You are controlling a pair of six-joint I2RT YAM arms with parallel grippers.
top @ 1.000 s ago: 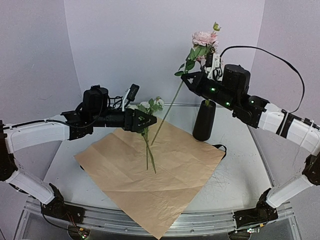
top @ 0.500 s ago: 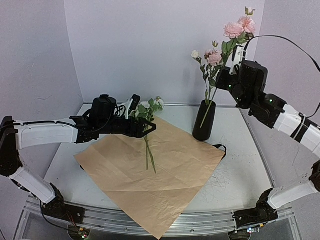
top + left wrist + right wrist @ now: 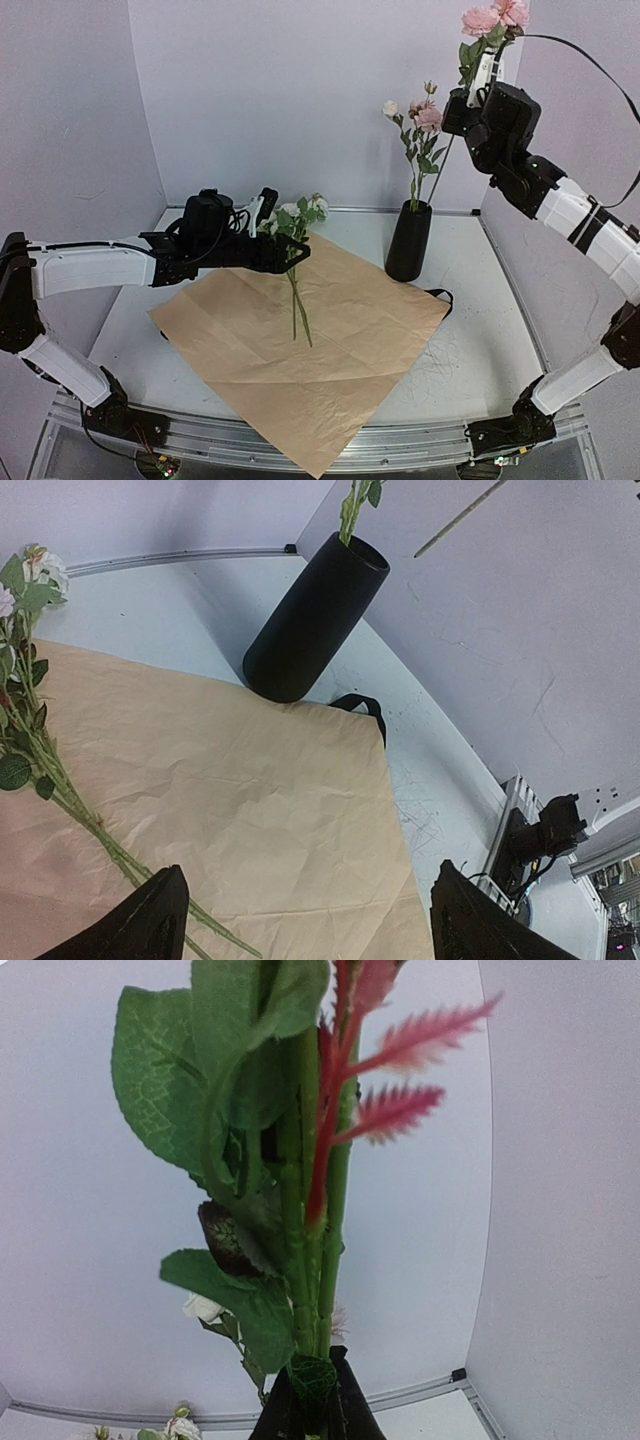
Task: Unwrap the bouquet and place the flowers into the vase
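Left claw [image 3: 297,250]: jaws spread wide with nothing between them, hovering low over the tan paper sheet [image 3: 330,350].
White flowers [image 3: 298,215]: they lie on the paper just beside the left claw's tips. The blooms are on its far side and the thin stems run toward the near edge.
Black vase [image 3: 408,242]: upright, well to the right of the left claw and far below the right claw.
Flowers in vase [image 3: 422,118]: one pink and white stem stands in the mouth.
Black ribbon [image 3: 440,294]: at the paper's right corner, near the vase foot.
Right claw [image 3: 472,92]: raised high, fingers pressed together on a green stem [image 3: 318,1260].
Pink roses [image 3: 496,17]: just above the right claw. The long stem hangs below it, its end near the vase mouth.
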